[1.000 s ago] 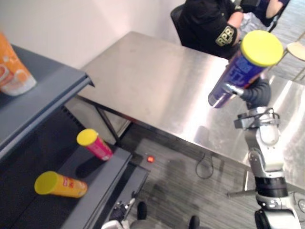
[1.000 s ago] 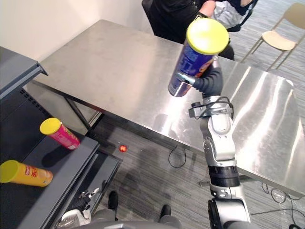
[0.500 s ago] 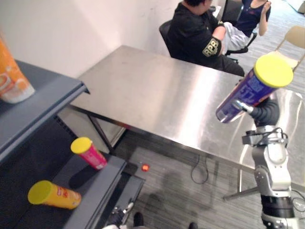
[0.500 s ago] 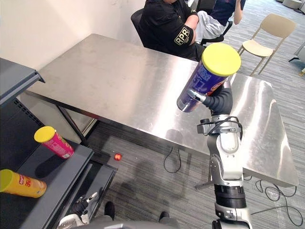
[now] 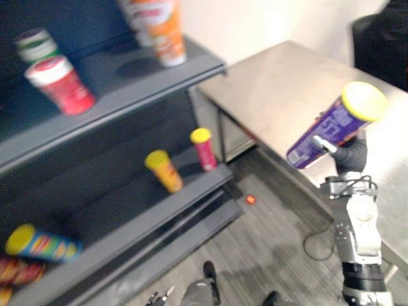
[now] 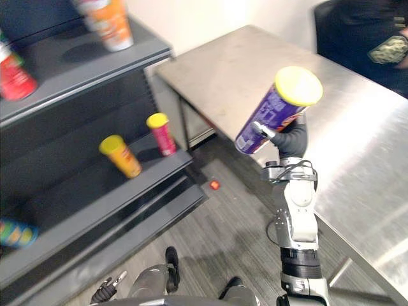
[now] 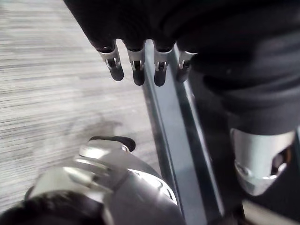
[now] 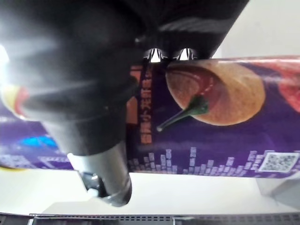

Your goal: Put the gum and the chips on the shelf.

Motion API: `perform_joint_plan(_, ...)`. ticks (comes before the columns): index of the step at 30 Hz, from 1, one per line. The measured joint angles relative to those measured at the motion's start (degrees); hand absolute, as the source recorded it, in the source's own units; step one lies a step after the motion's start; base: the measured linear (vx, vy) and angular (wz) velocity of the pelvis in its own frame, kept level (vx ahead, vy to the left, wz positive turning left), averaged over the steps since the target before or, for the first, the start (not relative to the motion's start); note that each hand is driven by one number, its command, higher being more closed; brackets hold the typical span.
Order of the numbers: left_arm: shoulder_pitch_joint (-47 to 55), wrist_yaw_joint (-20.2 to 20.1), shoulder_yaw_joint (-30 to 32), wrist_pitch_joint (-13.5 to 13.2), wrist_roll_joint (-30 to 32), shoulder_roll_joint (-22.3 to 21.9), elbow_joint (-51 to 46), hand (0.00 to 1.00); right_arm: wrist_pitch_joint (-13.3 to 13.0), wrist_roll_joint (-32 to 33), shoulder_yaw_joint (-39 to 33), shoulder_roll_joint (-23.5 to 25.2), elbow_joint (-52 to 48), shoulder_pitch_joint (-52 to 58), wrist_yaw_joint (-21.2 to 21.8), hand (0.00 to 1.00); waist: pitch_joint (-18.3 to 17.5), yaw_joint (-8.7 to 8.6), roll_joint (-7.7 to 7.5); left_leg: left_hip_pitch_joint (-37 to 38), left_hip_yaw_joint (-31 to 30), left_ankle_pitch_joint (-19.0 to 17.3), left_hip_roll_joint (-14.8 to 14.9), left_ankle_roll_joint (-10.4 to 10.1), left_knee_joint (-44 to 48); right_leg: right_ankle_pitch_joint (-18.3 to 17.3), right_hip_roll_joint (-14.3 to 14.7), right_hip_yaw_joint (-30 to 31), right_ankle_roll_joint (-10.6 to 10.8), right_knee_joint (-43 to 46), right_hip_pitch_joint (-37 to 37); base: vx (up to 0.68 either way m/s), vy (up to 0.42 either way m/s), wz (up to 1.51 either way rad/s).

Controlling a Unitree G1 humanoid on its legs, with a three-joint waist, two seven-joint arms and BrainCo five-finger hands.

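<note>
Right hand (image 6: 292, 137): curled round a tilted purple cardboard chips tube with yellow lid (image 6: 271, 115), aloft between steel counter (image 6: 363, 153) and dark grey shelf (image 6: 83, 197). Left hand (image 7: 137, 65) slack. We fear the low grip lets the tube slip.

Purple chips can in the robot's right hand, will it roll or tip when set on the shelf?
The purple chips can is a tall, narrow cylinder, so it would probably roll if laid down and may tip if released tilted, as the right hand holds it now. Its wall looks undented under the fingers, so likely stiff.
</note>
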Motion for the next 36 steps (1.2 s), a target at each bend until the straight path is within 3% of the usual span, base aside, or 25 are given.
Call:
perform_joint_plan(1,0.94,-0.04,1.17,0.26,0.02,-0.42,0.1,0.0,-0.01,0.0,-0.58,0.51,-0.08,0.44,-0.11,1.0,0.17,-0.24,-0.3,1.99,1.64,-2.96,1.45,-1.77,2.94,0.48,-0.34,-1.77,-0.05,-0.26,0.65,-0.16,-0.038,1.34)
perform_joint_plan(2,2.18,-0.35,2.15,0.67,0.04,-0.81,0.12,0.0,0.0,-0.01,-2.22,0.62,-0.11,1.81,-0.28,1.0,-0.2,-1.19,0.27,6.0,2.39,-5.16,3.38,-4.85,3.59,1.03,-0.66,-5.28,0.21,-0.88,1.84,-0.17,0.052,1.29)
perform_joint_plan(4,2.45,-0.98,3.25,0.78,0.04,-1.0,0.25,0.0,0.01,-0.01,-4.67,0.57,-0.54,3.27,-0.6,1.0,-1.03,-1.39,1.14,8.52,2.34,-6.12,4.46,-6.35,1.08,1.18,-0.9,-8.62,0.1,-1.24,1.96,-0.16,0.147,1.18)
perform_joint_plan(5,2.25,-1.16,4.11,0.77,0.05,-1.21,0.25,0.0,0.0,-0.01,-6.93,0.63,-0.86,3.78,-0.79,1.0,-1.8,-1.48,2.49,8.78,2.59,-6.69,3.98,-7.27,-2.64,2.07,-1.21,-11.07,0.59,-1.51,1.61,-0.14,0.185,0.98)
perform_joint_plan(8,2.19,-1.1,6.43,0.73,0.36,-0.84,0.46,0.0,0.13,-0.03,-9.62,1.55,-0.86,4.56,-1.31,1.0,-1.98,-2.75,1.76,8.59,3.97,-6.5,0.83,-8.6,-10.71,4.53,-2.9,-16.27,1.77,-1.71,1.46,-0.15,0.303,0.97)
perform_joint_plan(11,2.26,-0.92,6.19,1.39,0.9,-0.51,1.95,0.0,0.3,-0.11,-9.98,3.22,-1.91,4.74,-2.02,1.0,-2.37,-2.76,0.38,8.62,2.99,-4.24,-3.0,-6.96,-14.75,7.39,-5.38,-18.22,2.27,-1.46,1.34,-0.08,0.235,0.42)
perform_joint_plan(14,1.89,-0.89,5.61,1.32,1.3,-0.41,1.91,0.0,0.31,-1.21,-11.71,3.3,-2.45,4.92,-2.99,1.0,-2.15,-2.85,0.01,8.52,2.33,-3.56,-5.15,-5.99,-16.69,8.71,-7.52,-19.04,2.21,-0.66,1.48,-0.07,0.172,0.23)
perform_joint_plan(16,1.81,-0.83,5.09,1.24,1.75,0.17,1.92,0.0,0.52,-1.98,-13.21,3.34,-2.3,4.97,-4.04,1.0,-1.44,-2.86,-1.12,8.49,1.91,-3.59,-6.49,-5.46,-16.6,9.28,-9.56,-19.02,2.08,0.99,1.46,-0.03,0.142,0.17)
perform_joint_plan(21,1.81,-0.78,5.26,1.2,2.44,1.74,1.84,0.0,0.54,-4.29,-12.96,3.39,-2.28,4.95,-4.4,1.0,0.36,-1.92,-3.42,9.47,1.8,-3.46,-7.64,-5.01,-17.63,10.58,-9.58,-16.25,1.99,-0.71,1.44,0.0,0.072,0.0)
perform_joint_plan(24,1.63,-0.82,5.35,1.2,2.42,1.65,1.6,0.0,0.54,-4.73,-12.87,3.39,-2.1,4.95,-3.46,1.0,0.74,-1.14,-2.89,9.64,2.01,-3.45,-7.48,-5.03,-17.92,10.72,-8.78,-14.99,2.2,-1.76,1.59,0.01,-0.007,-0.1)
perform_joint_plan(29,0.95,-1.04,6.21,1.17,2.46,1.39,1.31,0.0,0.56,-4.9,-12.46,3.39,0.07,5.28,-2.86,1.0,1.19,-1.49,-2.19,10.46,2.13,-1.81,-6.37,-5.54,-20.8,10.67,-6.41,-14.28,2.17,-3.02,1.72,0.06,-0.045,-0.02)
perform_joint_plan(32,0.42,-1.08,6.19,0.96,2.36,0.75,0.97,0.0,0.55,-4.88,-11.3,3.39,1.3,5.25,-2.85,1.0,1.47,-1.24,-2.45,9.94,1.93,-1.53,-5.51,-5.85,-19.32,10.68,-5.82,-14.25,2.17,-2.97,1.91,0.11,-0.033,0.08)
perform_joint_plan(36,-0.22,-1.13,6.13,0.12,0.37,0.61,-1.45,0.0,0.58,-4.85,-7.89,3.35,3.16,3.57,-2.24,1.0,2.96,-0.32,-3.58,4.95,-0.13,-6.02,-2.88,-5.41,-8.9,10.72,-5.27,-14.3,2.21,-2.76,2.88,0.06,0.023,0.27)
